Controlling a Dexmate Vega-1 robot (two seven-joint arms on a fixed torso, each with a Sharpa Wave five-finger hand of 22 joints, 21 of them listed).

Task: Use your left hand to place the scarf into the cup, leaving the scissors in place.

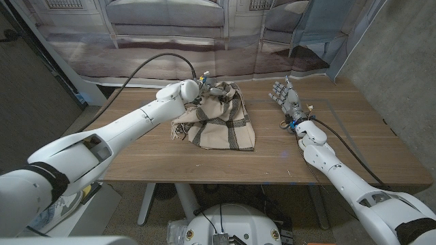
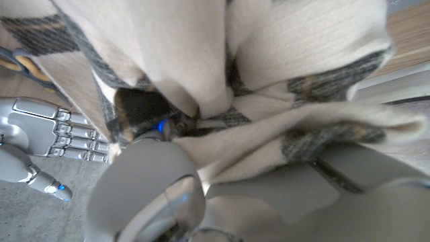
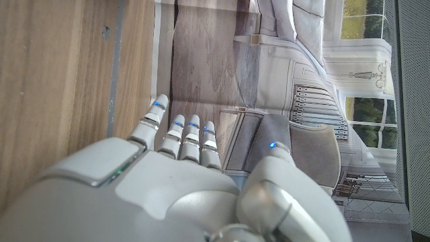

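The cream scarf [image 1: 221, 126] with dark plaid stripes lies mid-table, its lower part spread on the wood. Its far end is bunched up and raised. My left hand [image 1: 203, 88] grips that bunched end; in the left wrist view the cloth [image 2: 269, 114] gathers into folds between the fingers [image 2: 151, 175]. A blue and orange loop [image 2: 19, 64], perhaps a scissors handle, peeks out past the cloth's edge. My right hand [image 1: 285, 96] is raised above the table to the right of the scarf, fingers apart and pointing up, holding nothing; it is also seen as the right hand [image 2: 40, 134].
The wooden table [image 1: 354, 143] has bare wood right of and in front of the scarf. A black cable [image 1: 146, 62] arcs above my left arm. A printed backdrop [image 1: 170, 27] hangs behind the table's far edge.
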